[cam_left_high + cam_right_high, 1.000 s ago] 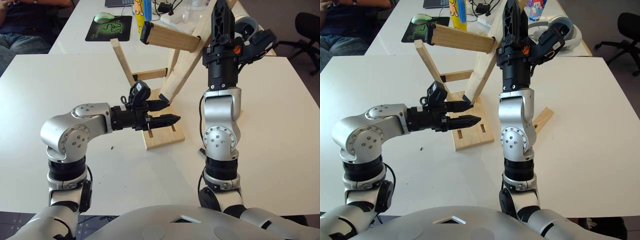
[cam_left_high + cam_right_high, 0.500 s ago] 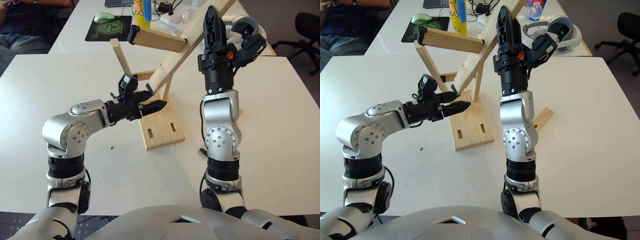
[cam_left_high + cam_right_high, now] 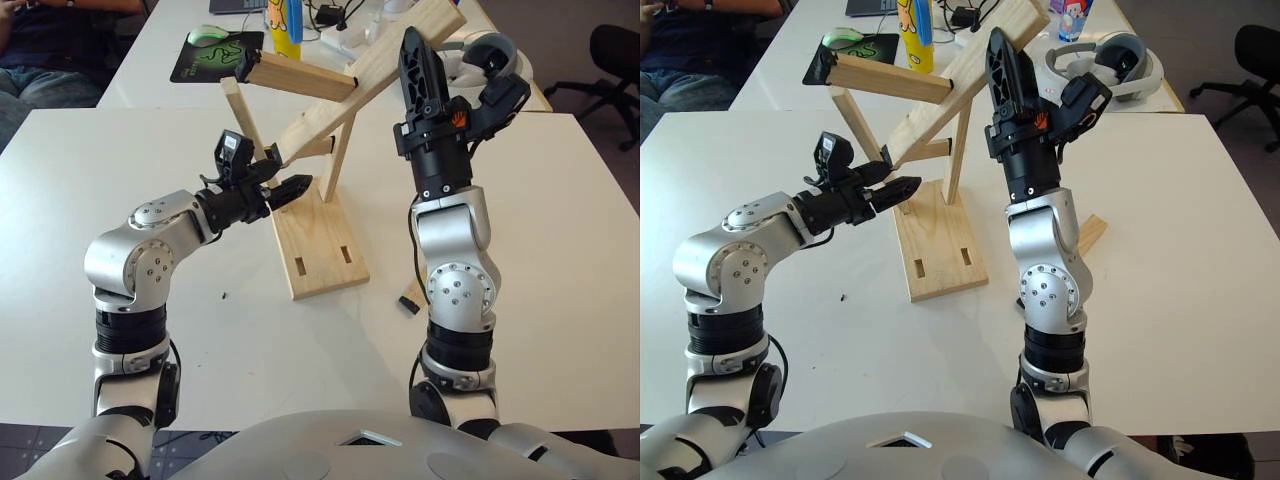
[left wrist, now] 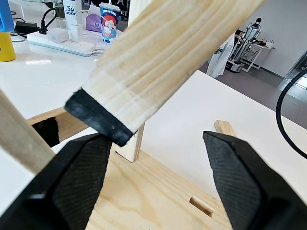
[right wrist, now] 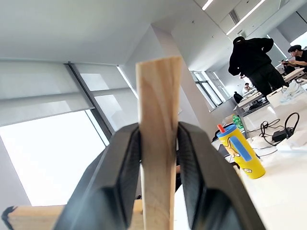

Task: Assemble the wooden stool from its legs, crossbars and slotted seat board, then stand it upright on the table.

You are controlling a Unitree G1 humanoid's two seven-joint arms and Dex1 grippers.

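Left eye view: we see the right gripper [image 3: 413, 48] raised above the surface [image 3: 560, 220], clenched on the upper part of a long wooden leg [image 3: 345, 102]. The leg slants down from it to a black-capped end [image 4: 98, 120]. The left gripper [image 3: 283, 172] is released, fingers [image 4: 81, 177] spread, with that capped end over the tip of one. The cap sits close against one finger and apart from the other; we cannot tell whether it touches. A second capped piece [image 3: 300, 76] joins the held leg, off the seat board [image 3: 320, 250]; the other bars stand on the board. The board lies flat on the surface beneath, two slots [image 3: 347, 255] showing near its front edge. A loose wooden piece [image 3: 1090, 235] lies on the surface behind the right arm.
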